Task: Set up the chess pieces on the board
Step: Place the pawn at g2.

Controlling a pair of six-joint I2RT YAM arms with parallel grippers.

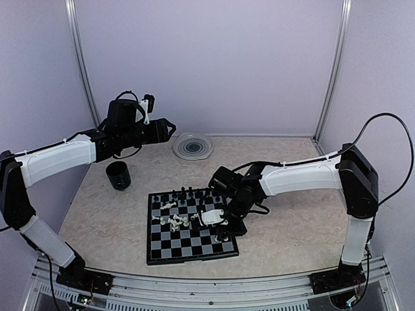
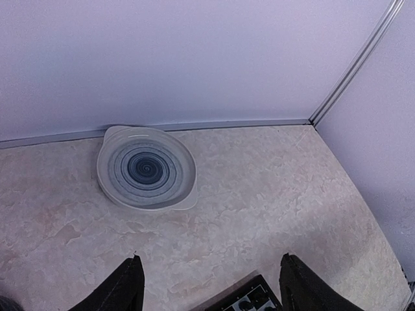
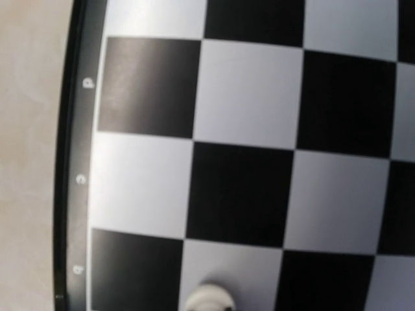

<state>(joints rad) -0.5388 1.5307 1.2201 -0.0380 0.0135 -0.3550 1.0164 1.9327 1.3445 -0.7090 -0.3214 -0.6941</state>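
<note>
Small pale characters run along the chessboard's (image 3: 71, 194) glossy black border, too blurred to read. The board (image 1: 188, 249) lies flat on the mottled beige bench (image 1: 292, 220). Tiny plastic chess pieces (image 1: 176, 219) sit on it: black ones upright along the far rows, cream ones tumbled mid-board. A rounded cream piece (image 3: 209, 299) shows in the right wrist view. The right jaws hang low over the board's right side, and their opening cannot be told. The left jaws are spread wide and hold nothing, near a clear ridged plate (image 2: 146, 167). A black cup (image 1: 118, 175) stands left of the board; its contents are unseen.
</note>
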